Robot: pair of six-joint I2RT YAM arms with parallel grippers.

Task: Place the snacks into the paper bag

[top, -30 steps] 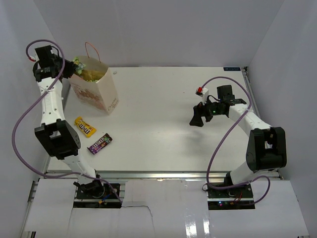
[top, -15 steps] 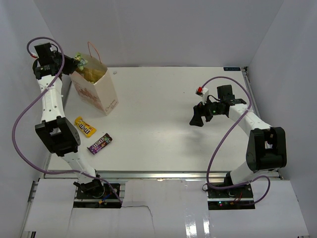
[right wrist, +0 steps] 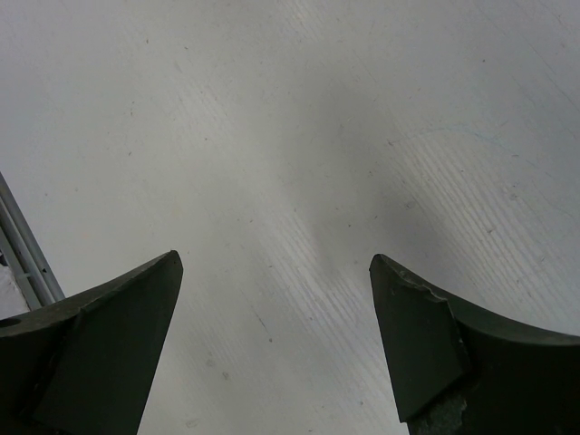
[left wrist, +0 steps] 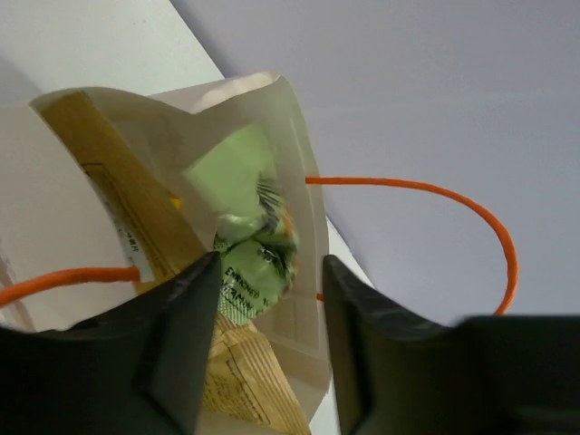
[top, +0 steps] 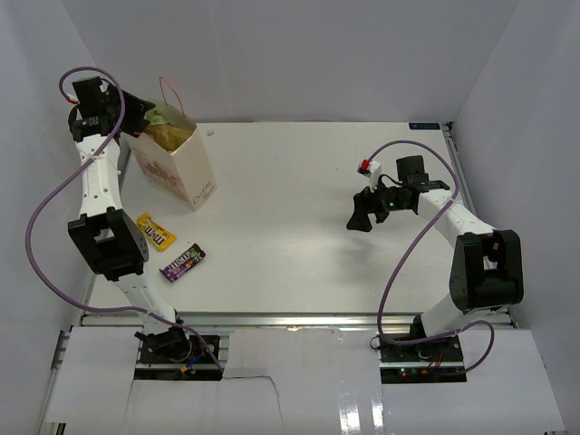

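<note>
The cream paper bag [top: 186, 172] stands at the table's far left, its mouth open. My left gripper [top: 138, 112] is at the bag's upper left rim. In the left wrist view my left gripper [left wrist: 270, 265] is open just above the bag's mouth [left wrist: 299, 163]. A green packet [left wrist: 252, 237] lies inside, against the left finger and apart from the right one. It also shows at the bag's mouth in the top view [top: 167, 116]. A yellowish snack bag [left wrist: 109, 195] sits under it. A yellow packet [top: 156, 230] and a purple candy pack [top: 182, 263] lie on the table. My right gripper [top: 360, 215] is open and empty.
The bag's orange string handles [left wrist: 435, 190] arch beside my left fingers. The left wall is close behind the left arm. The right wrist view shows only bare white table [right wrist: 290, 136] between the open fingers. A small red and white part [top: 367, 166] sits on the right arm's cable.
My left gripper has moved right over the bag's mouth with the green packet. The packet now lies inside the mouth and the jaws stand apart. The right arm has not moved.
</note>
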